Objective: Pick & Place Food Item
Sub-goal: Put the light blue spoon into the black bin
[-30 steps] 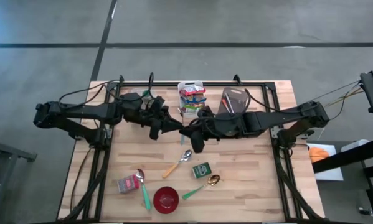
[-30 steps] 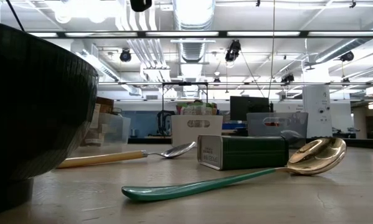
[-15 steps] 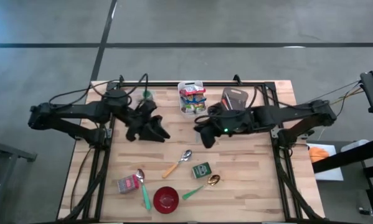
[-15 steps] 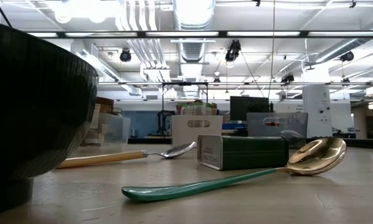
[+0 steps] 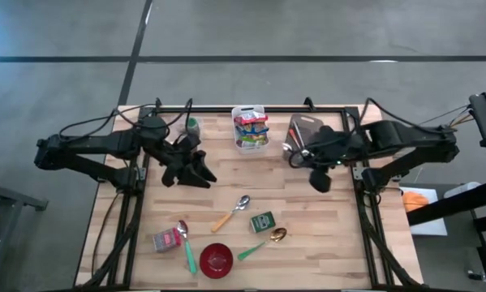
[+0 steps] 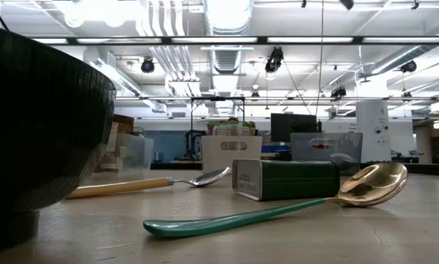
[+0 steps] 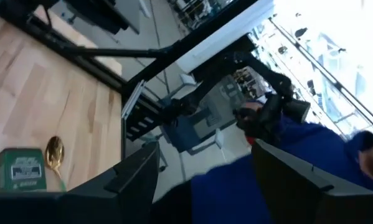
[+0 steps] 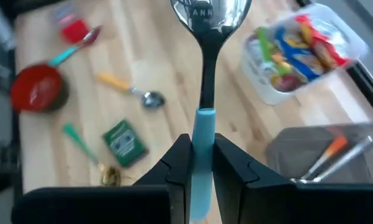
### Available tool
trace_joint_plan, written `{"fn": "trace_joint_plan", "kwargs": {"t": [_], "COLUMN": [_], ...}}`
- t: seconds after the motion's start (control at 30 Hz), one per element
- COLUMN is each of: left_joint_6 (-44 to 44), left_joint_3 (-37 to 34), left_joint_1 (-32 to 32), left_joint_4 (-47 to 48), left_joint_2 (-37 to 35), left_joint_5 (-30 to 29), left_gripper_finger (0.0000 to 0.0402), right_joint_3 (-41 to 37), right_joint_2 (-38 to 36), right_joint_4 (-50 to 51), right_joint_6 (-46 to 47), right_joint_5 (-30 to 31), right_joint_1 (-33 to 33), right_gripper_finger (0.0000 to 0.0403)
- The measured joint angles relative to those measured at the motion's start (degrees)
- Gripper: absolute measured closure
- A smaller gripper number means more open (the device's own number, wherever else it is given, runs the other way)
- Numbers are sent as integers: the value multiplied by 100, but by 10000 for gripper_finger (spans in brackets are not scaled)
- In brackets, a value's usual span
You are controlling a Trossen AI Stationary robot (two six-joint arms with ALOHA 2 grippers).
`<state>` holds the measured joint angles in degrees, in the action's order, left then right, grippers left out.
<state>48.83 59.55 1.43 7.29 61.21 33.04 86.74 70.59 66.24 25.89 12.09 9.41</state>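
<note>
Four spoons: three on table, one blue-handled spoon clamped in right gripper; left gripper spread, empty.

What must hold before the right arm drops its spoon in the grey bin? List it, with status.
1. Spoon clamped in right gripper: ok.
2. Right gripper above bin: not ok; it hangs over bare table beside the bin.
3. Room in bin: cannot tell; utensils already lie in it.
4. Left gripper open and empty: ok.
5. Arms apart from each other: ok.
</note>
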Motion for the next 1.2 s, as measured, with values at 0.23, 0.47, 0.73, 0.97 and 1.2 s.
{"fn": "trace_joint_plan", "kwargs": {"t": [0.23, 0.47, 0.73, 0.97, 1.2], "left_joint_6": [5, 8, 22, 25, 21], "left_joint_3": [0, 0, 0, 0, 0], "left_joint_1": [0, 0, 0, 0, 0], "left_joint_4": [83, 100, 347, 479, 624], "left_joint_2": [13, 13, 13, 13, 13], "left_joint_5": [0, 1, 0, 0, 0], "left_gripper_finger": [144, 144, 144, 144, 144], "right_joint_3": [-2, -4, 1, 3, 4], "right_joint_2": [-82, -21, -202, -364, -472], "right_joint_4": [-214, -218, -19, 88, 226], "right_joint_6": [-1570, -3271, -5312, -6681, -8366], "right_joint_5": [-973, -1998, -2157, -2111, -1410], "right_joint_1": [11, 129, 362, 465, 461], "right_gripper_finger": [370, 370, 370, 370, 370]}}
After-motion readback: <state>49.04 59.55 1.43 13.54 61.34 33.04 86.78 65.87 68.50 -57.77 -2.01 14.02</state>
